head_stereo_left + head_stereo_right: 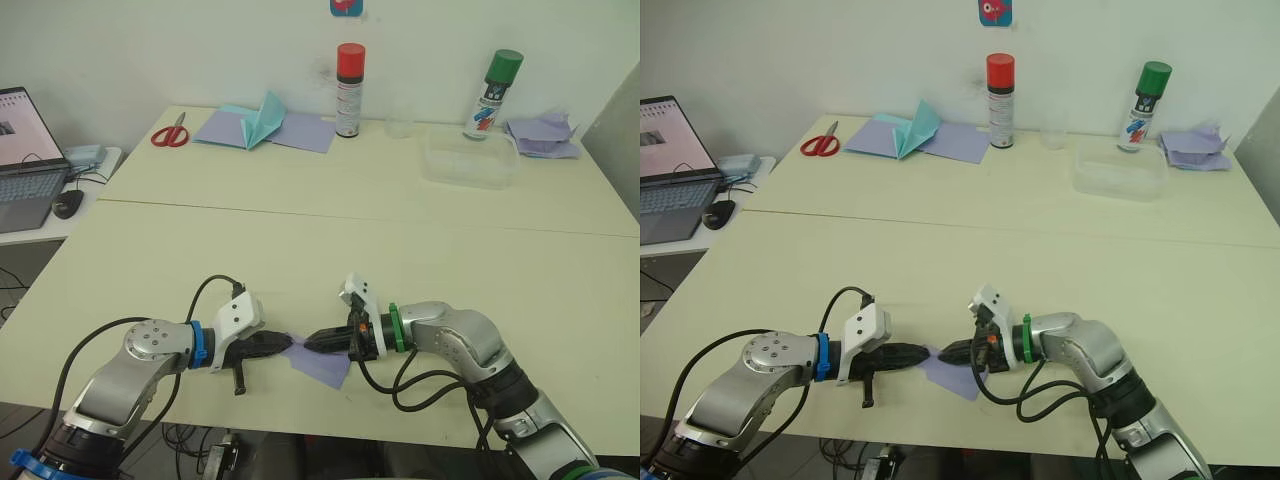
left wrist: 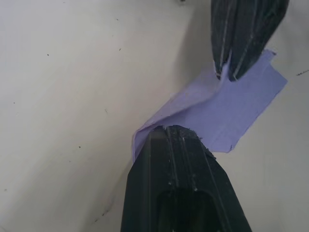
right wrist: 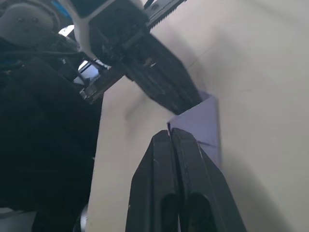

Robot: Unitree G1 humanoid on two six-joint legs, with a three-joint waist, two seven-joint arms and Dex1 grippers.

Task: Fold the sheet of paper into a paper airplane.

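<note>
Pale bench (image 1: 400, 250), white wall behind | sheet of paper (image 1: 322, 362) at lower centre of frame, near front edge | left end effector (image 1: 287, 343) & right end effector (image 1: 309, 343) both clamped shut on it, tips nearly meeting | step: mid-fold – crease forming btwn them | next: likely press fold flat w/o tearing.

Sheet of paper (image 1: 322, 362) between facing grippers, table's (image 1: 330, 245) near edge

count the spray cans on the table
2. The red-capped can stands at the far edge beside the lavender sheets; the green-capped can stands further to the robot's right, behind the clear plastic container.
</note>
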